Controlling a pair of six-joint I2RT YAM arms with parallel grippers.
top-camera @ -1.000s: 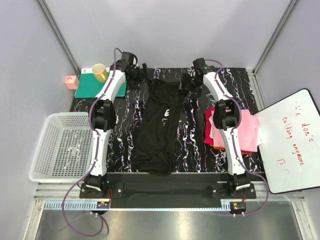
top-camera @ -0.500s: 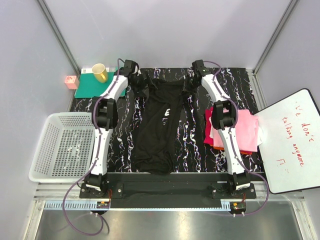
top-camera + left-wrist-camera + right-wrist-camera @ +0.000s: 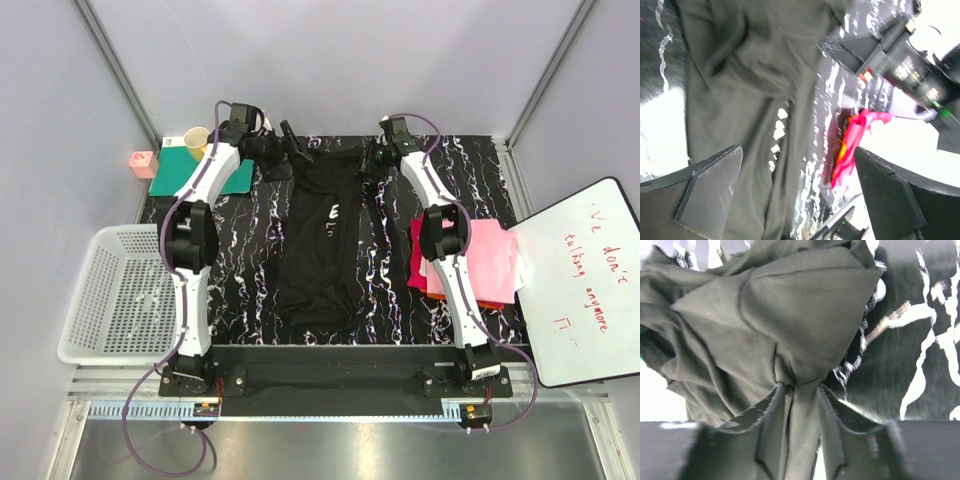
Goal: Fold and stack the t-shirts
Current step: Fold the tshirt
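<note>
The black t-shirt lies lengthwise on the marbled table, white lettering showing on its chest. My right gripper is at its far right corner, and in the right wrist view that gripper is part open around a bunched fold of the black cloth. My left gripper hovers open by the far left corner. In the left wrist view, the left gripper has the shirt below its spread fingers and nothing between them. Folded pink, red and orange t-shirts are stacked at the right.
A white basket sits off the table's left side. A green mat, a yellow cup and a pink block are at the far left. A whiteboard leans at the right. The stack shows in the left wrist view.
My right gripper has partly closed around the shirt's far right corner. The left arm rose a little. The shirt has slid a little away from the near edge.
</note>
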